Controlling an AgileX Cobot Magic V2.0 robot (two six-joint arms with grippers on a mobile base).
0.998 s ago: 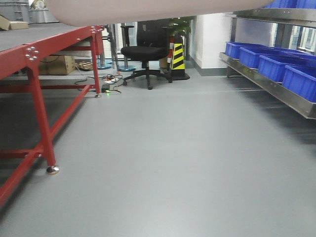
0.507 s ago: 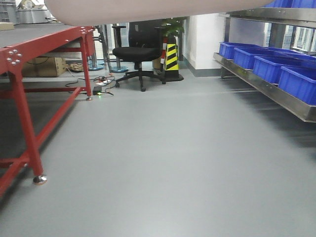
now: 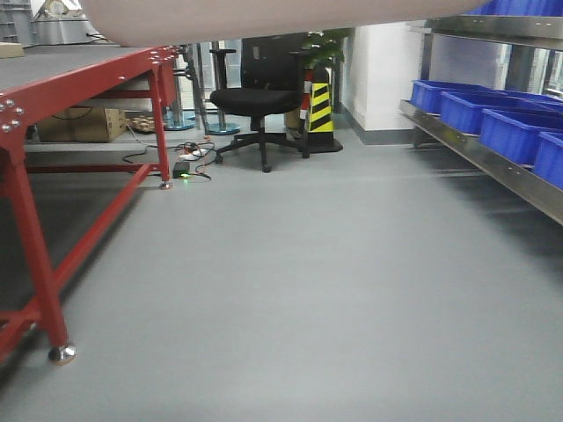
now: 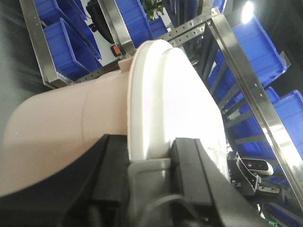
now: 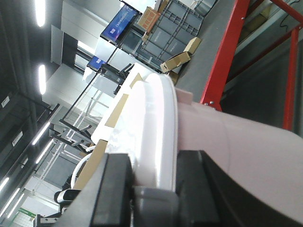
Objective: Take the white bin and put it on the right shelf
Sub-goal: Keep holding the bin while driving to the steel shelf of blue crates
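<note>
The white bin (image 3: 264, 18) hangs across the top of the front view, only its pinkish underside showing. In the left wrist view its body (image 4: 66, 123) and white lid (image 4: 175, 94) take up the middle and left of the frame, and my left gripper (image 4: 149, 158) is shut on the lid's rim. My right gripper (image 5: 154, 175) is shut on the opposite rim, with the lid (image 5: 151, 113) and tub wall (image 5: 251, 156) beyond it. The right shelf (image 3: 493, 163), a steel rack, runs along the right side, well apart from the bin.
A red-framed table (image 3: 88, 75) stands at the left, its foot (image 3: 60, 353) near me. A black office chair (image 3: 255, 101), a yellow-black striped cone (image 3: 321, 105) and floor cables (image 3: 189, 163) are ahead. Blue bins (image 3: 493, 114) fill the rack. Grey floor lies between.
The front view has shifted forward: the table leg has slid nearer and lower left, and the rack with blue bins has drifted toward the right edge. The bin stays held overhead.
</note>
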